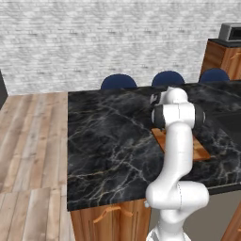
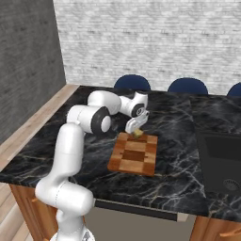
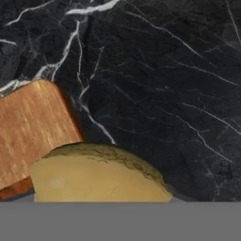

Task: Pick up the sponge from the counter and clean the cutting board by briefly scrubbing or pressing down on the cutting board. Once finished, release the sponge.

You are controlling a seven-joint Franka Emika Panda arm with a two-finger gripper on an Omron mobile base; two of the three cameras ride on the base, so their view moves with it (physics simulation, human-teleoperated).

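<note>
hand (image 2: 137,128) closed on the sponge (image 2: 138,133), angled down over the far edge of the cutting board. table (image 2: 179,174) spreads beneath the hand. only the cutting board's edge reaches below it. sponge sits between the fingers, at the board's far edge.

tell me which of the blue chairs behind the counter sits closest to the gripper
In the right base view, the leftmost blue chair. It sits just behind the counter's far edge, almost straight beyond the gripper; the other two stand farther right.
</note>
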